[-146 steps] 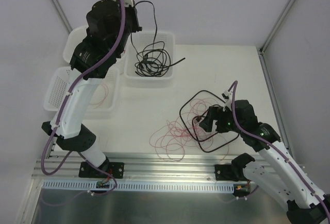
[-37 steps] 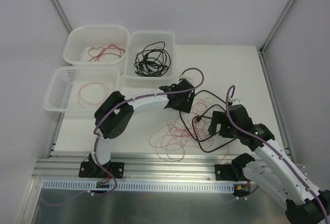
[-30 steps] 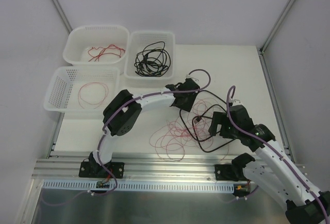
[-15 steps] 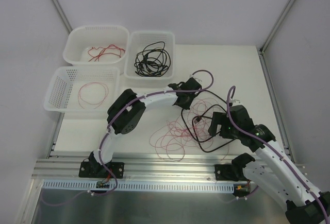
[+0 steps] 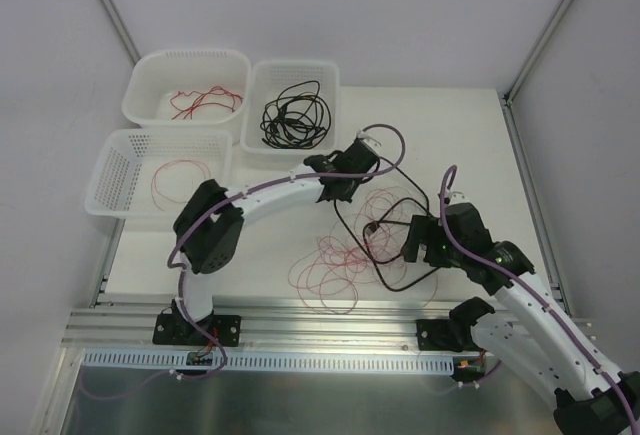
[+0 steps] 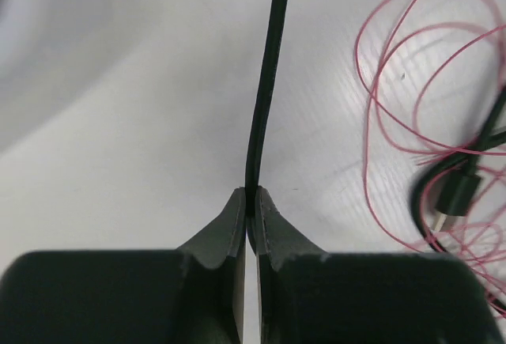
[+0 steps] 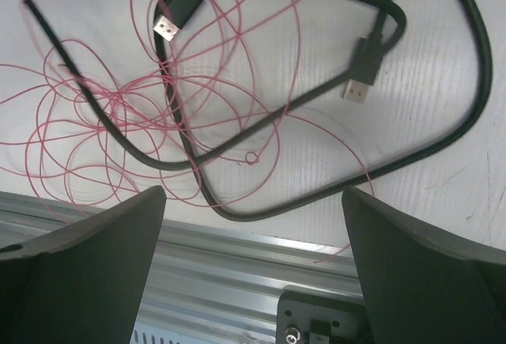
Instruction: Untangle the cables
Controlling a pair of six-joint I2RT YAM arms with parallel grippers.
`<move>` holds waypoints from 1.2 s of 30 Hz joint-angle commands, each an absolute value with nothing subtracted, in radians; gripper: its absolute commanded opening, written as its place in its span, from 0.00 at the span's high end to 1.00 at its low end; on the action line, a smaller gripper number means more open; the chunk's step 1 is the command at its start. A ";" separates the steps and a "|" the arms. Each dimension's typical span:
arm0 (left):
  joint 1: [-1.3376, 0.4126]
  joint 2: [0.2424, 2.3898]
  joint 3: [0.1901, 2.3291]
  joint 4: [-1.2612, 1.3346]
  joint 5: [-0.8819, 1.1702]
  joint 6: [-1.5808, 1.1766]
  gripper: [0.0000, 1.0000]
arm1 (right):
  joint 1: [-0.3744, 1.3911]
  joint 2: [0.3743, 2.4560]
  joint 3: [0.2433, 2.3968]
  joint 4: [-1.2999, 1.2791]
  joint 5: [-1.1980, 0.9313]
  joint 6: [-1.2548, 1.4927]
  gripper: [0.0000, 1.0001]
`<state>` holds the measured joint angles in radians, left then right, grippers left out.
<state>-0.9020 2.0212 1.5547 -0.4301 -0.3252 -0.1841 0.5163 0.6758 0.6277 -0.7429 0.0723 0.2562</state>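
Running straight away from left claw (image 6: 249,199): pinched black cable (image 6: 268,75).

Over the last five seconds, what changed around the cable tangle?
The left gripper came down from the black-cable basket, closed on a black cable in the tangle and pulled it back toward that basket. The right gripper stayed open above the tangle.

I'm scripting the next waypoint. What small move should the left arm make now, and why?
Probably raise the left tool slowly, up and away from the tangle: it is shut on the black cable, which farther along lies crossed with the red wires, while the right tool hangs open above them.
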 commanded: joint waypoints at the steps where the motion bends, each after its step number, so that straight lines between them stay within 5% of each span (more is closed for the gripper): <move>1: -0.899 1.777 1.595 -0.448 -0.520 -0.078 1.00 | 0.514 0.657 0.644 -0.707 0.074 0.275 0.00; 17: -0.989 1.364 1.753 -0.466 -0.575 -0.009 1.00 | 0.514 0.667 0.715 -0.514 -0.041 0.262 0.01; 26: -0.996 1.308 1.772 -0.495 -0.491 -0.086 1.00 | 0.549 0.758 0.796 -0.273 -0.353 0.164 0.06; 36: -0.996 1.394 1.818 -0.537 -0.473 -0.123 1.00 | 0.658 0.841 0.991 -0.336 -0.486 -0.049 0.09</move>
<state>-0.9829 1.3743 1.7741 -0.5461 -0.4965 -0.0948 0.6350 0.8177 0.9188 -0.3618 -0.4068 0.0341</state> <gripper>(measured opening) 0.022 0.918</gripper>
